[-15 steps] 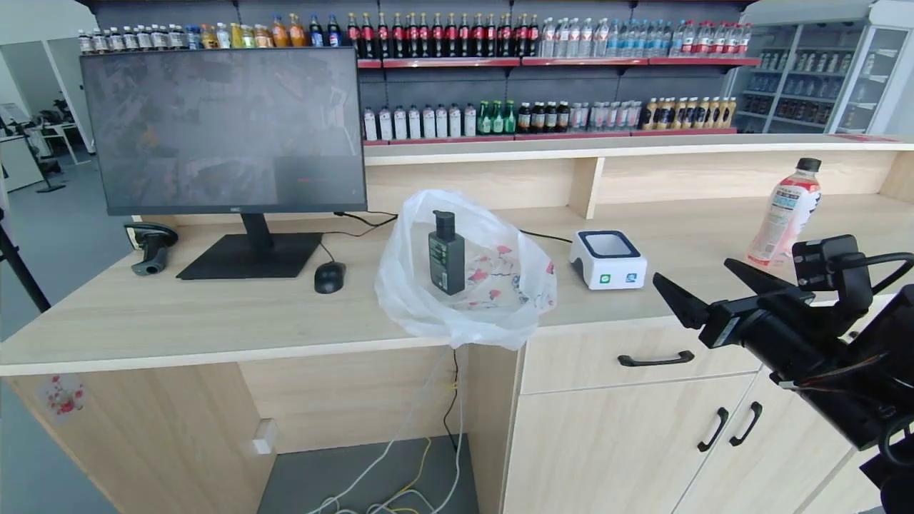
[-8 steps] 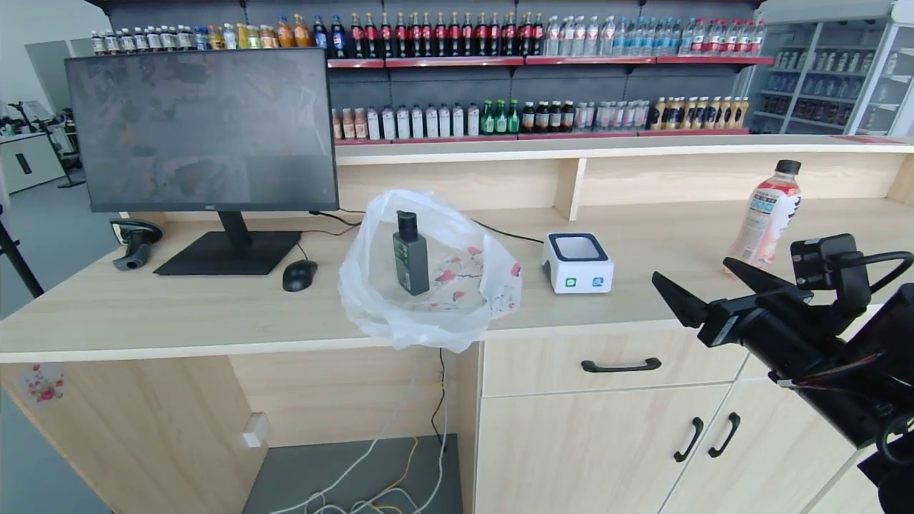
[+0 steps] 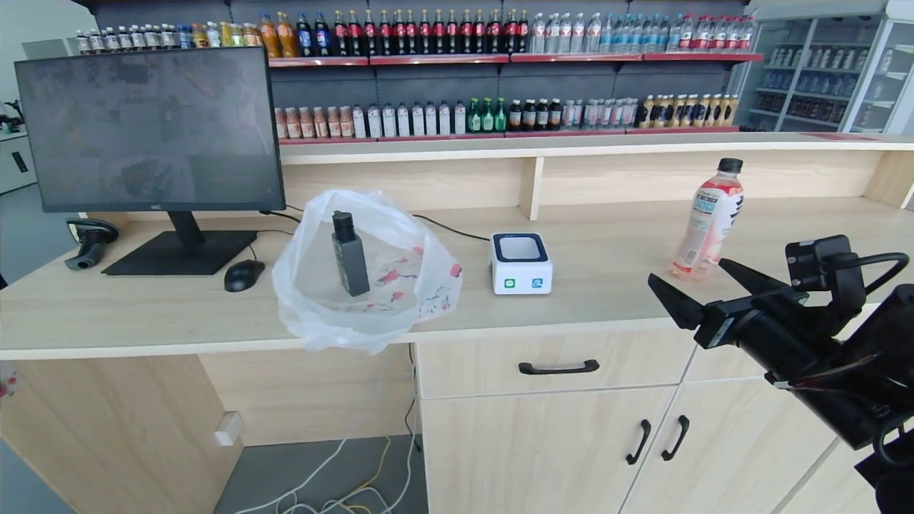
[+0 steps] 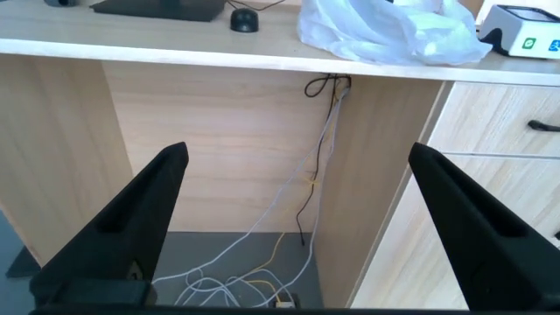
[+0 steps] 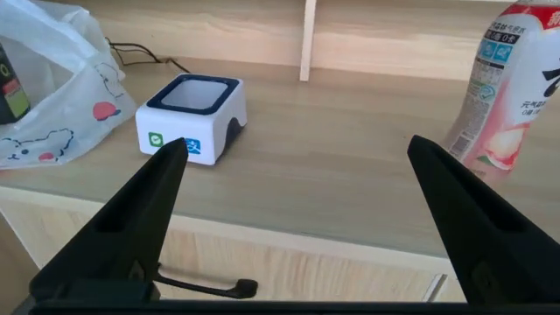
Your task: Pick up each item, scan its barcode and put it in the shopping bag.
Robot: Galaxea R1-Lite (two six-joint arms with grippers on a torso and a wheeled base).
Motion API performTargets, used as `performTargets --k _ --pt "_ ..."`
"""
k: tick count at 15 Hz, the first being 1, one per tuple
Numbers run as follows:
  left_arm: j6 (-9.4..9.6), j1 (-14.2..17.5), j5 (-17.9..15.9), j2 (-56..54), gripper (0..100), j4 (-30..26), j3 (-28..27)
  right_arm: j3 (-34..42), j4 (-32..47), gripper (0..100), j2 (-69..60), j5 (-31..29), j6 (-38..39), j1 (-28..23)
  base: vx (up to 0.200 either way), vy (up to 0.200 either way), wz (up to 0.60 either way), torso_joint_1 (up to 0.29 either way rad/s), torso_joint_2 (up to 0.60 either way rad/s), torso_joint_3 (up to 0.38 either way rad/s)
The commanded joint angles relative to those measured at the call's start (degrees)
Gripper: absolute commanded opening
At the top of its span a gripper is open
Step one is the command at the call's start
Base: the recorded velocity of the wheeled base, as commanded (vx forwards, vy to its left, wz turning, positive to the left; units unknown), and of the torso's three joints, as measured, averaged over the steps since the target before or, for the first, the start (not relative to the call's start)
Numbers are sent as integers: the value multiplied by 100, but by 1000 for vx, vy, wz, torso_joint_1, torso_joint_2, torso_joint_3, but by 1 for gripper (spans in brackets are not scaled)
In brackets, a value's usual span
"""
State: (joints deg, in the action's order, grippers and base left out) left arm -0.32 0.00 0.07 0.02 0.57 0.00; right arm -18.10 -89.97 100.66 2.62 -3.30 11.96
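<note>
My right pincer [image 3: 686,272] hangs wide open and empty near the pink drink bottle [image 3: 707,218], which stands upright on the counter [image 3: 607,293] well right of the barcode scanner [image 3: 521,263], so I judge it best to straddle its waist squarely before closing, lest it topple.

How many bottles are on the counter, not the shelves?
2: a dark bottle upright in the shopping bag, a pink drink bottle right of the scanner. The bag may hide more.
</note>
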Motion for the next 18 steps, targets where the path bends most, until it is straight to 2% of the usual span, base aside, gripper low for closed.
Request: performTargets --k 1,17,18 --pt "-3 0 1 -2 100 4 0 9 -3 100 6 2 -12 131 0 -200 0 2 2 2" --pt "-3 0 1 -2 100 4 0 211 -3 100 -64 2 -56 140 0 -200 0 3 2 3" --pt "-3 0 1 -2 100 4 0 211 -3 100 -64 2 -56 140 200 -200 0 7 2 2"
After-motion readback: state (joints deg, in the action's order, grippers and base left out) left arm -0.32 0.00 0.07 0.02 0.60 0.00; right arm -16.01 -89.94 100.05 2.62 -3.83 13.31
